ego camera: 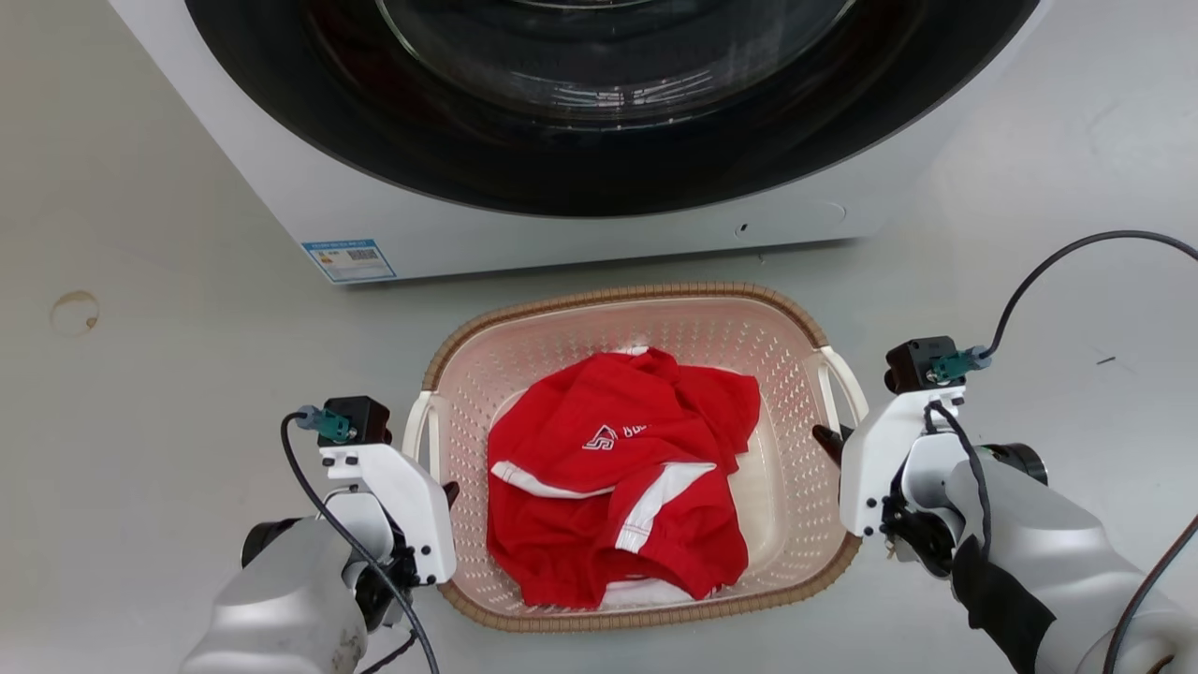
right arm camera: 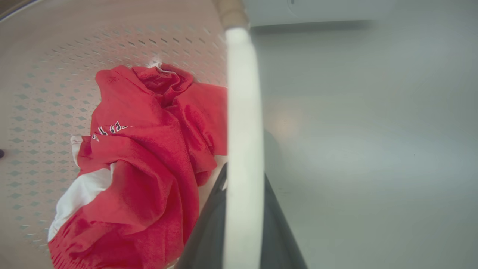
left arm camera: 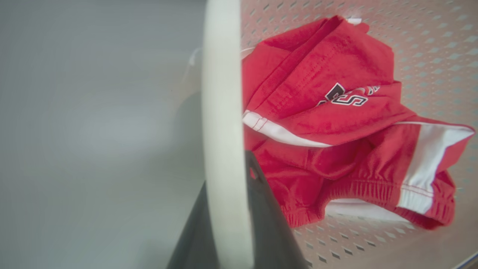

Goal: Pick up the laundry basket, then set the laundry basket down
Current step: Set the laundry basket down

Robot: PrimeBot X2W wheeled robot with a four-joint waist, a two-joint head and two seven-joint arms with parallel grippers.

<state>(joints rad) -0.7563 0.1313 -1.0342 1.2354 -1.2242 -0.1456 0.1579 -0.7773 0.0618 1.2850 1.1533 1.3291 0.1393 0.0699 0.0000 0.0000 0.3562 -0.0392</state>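
Note:
The pale pink perforated laundry basket [ego camera: 636, 296] with a brown woven-look rim sits before the washer, holding a red and white garment [ego camera: 618, 477]. My left gripper [ego camera: 447, 493] is at its white left handle [ego camera: 417, 421], and my right gripper [ego camera: 829, 440] is at the white right handle [ego camera: 844, 376]. In the left wrist view the handle [left arm camera: 222, 112] runs between the two dark fingers of the left gripper [left arm camera: 227, 172], which are closed against it. The right wrist view shows the same: the handle [right arm camera: 242, 112] pinched in the right gripper [right arm camera: 244, 164]. I cannot tell whether the basket touches the floor.
A white front-loading washer [ego camera: 580, 234] with a dark round door stands just behind the basket. Grey floor [ego camera: 150, 374] lies open on both sides. A black cable [ego camera: 1058, 262] loops up from my right wrist.

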